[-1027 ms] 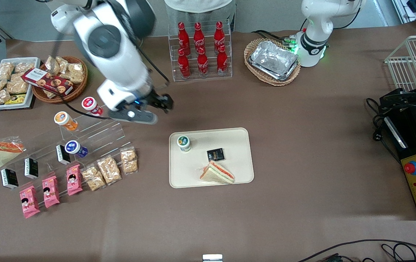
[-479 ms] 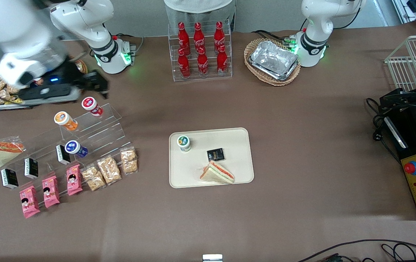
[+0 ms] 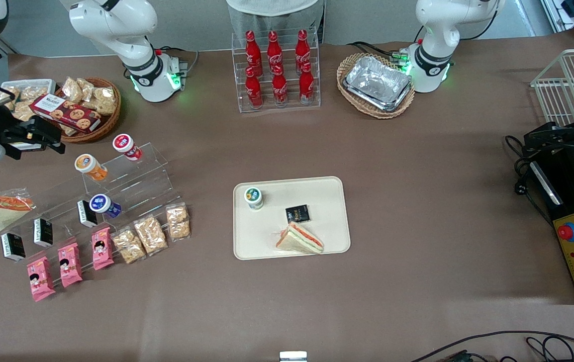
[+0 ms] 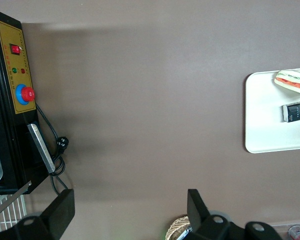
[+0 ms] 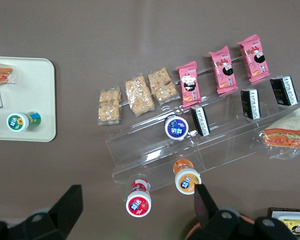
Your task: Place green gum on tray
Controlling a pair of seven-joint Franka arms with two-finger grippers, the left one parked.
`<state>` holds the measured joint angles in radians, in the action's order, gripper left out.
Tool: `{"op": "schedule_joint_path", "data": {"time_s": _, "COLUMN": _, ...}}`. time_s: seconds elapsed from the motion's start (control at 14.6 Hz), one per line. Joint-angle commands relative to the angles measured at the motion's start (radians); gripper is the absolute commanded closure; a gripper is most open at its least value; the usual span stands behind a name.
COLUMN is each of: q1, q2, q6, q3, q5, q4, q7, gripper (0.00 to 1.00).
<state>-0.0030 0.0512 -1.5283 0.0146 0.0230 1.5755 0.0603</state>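
Observation:
The green gum (image 3: 253, 197) stands upright on the cream tray (image 3: 317, 188), in the tray's corner nearest the working arm's end and farther from the front camera. The right wrist view shows the same gum (image 5: 18, 121) on the tray (image 5: 35, 85). My gripper (image 3: 45, 141) hovers high at the working arm's end of the table, beside the wicker snack basket and well away from the tray. It is open, with its fingers (image 5: 70, 205) spread wide and nothing between them. A red-lidded canister sits below the gap.
A sandwich (image 3: 299, 239) and a black packet (image 3: 297, 213) share the tray. A clear stepped stand (image 3: 136, 176) carries red (image 3: 125, 145), orange (image 3: 88, 166) and blue (image 3: 102, 205) canisters. Pink packets, rice bars, a cola rack (image 3: 277, 70) and a foil-tray basket (image 3: 376, 84) stand around.
The arm swung from just beside the tray to the working arm's end of the table, over the snack basket area. The green gum stayed put on the tray.

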Motion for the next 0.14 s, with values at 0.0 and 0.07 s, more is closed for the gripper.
{"op": "schedule_joint_path", "data": {"time_s": 0.0, "q1": -0.022, "q2": 0.006, "q6": 0.017, "q3": 0.010, "q5": -0.015, "q4": -0.002, "q7": 0.003, "gripper": 0.00}}
{"op": "schedule_joint_path", "data": {"time_s": 0.07, "q1": -0.023, "q2": 0.006, "q6": 0.020, "q3": 0.010, "q5": -0.015, "q4": 0.000, "q7": 0.003, "gripper": 0.01}}
